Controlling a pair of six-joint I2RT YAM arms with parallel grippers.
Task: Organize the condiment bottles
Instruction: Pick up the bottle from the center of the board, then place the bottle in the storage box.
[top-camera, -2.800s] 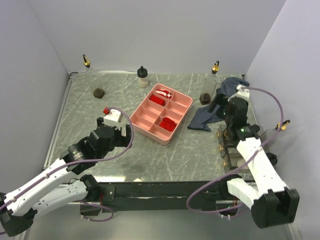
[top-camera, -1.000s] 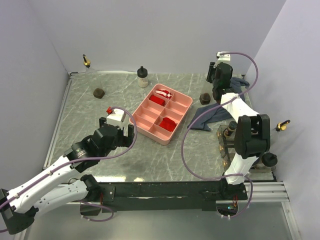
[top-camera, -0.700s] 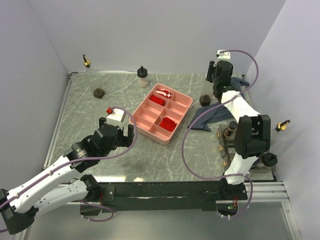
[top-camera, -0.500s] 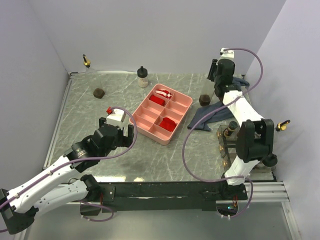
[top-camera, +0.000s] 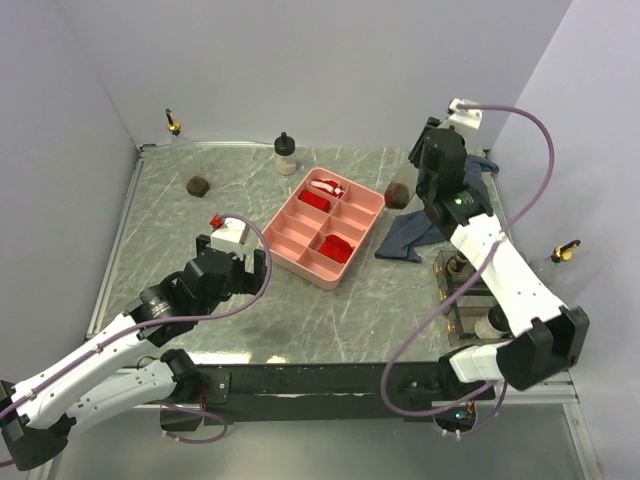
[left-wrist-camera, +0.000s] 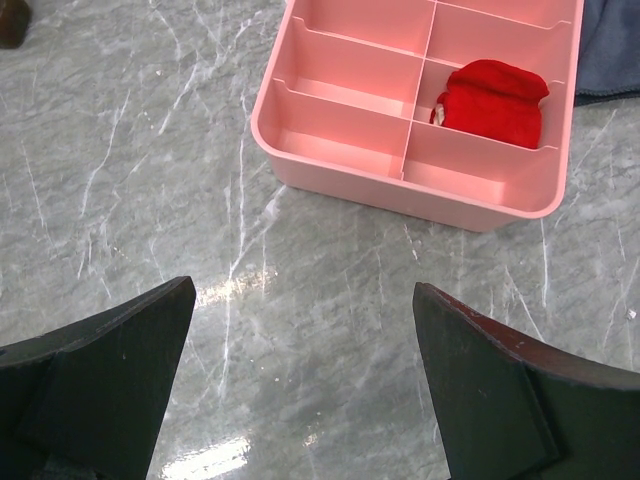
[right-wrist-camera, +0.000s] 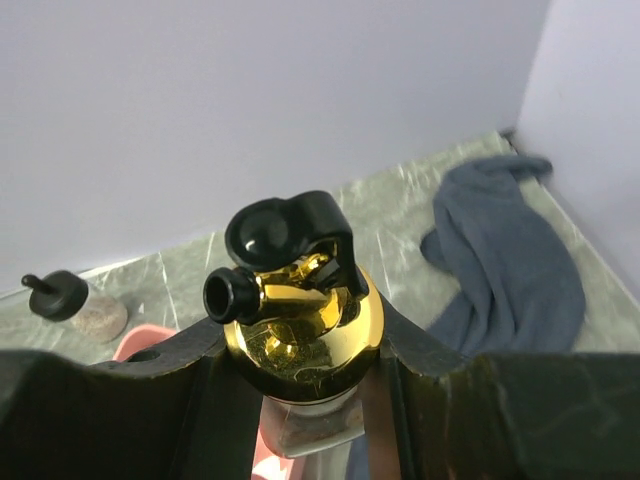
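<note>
The right gripper (right-wrist-camera: 300, 345) is clamped on a clear bottle with a gold pourer spout (right-wrist-camera: 300, 315). Its dark fingers (right-wrist-camera: 440, 395) press against the neck from both sides just under the gold bulb, and the bottle stands upright between them with its black flip cap on top. The bottle's base is lifted off the table.

Ahead and to the left of this gripper, near the back wall, stands a black-capped cream bottle (right-wrist-camera: 72, 300). To the gripper's right lies the blue-grey cloth (right-wrist-camera: 510, 260), crumpled on the grey marbled table (top-camera: 160, 240). From above, the held bottle's dark-brown bottom shows just beside the gripper on its left. It lies between the gripper and the pink divided tray (top-camera: 372, 212).

The left gripper (left-wrist-camera: 300, 300) hangs with its jaws spread wide and nothing between them. The bare table is below it and the near corner of the tray just ahead. A red pouch (left-wrist-camera: 492, 95) lies in the compartment ahead and to the right.

Well ahead of the left gripper, toward the back wall, is another gold-spouted bottle (top-camera: 173, 125) in the far left corner. Beside the right arm's forearm, a clear rack (top-camera: 452, 295) holds a black-capped bottle (top-camera: 457, 267). One more gold-spouted bottle (top-camera: 565, 250) stands further right.
</note>
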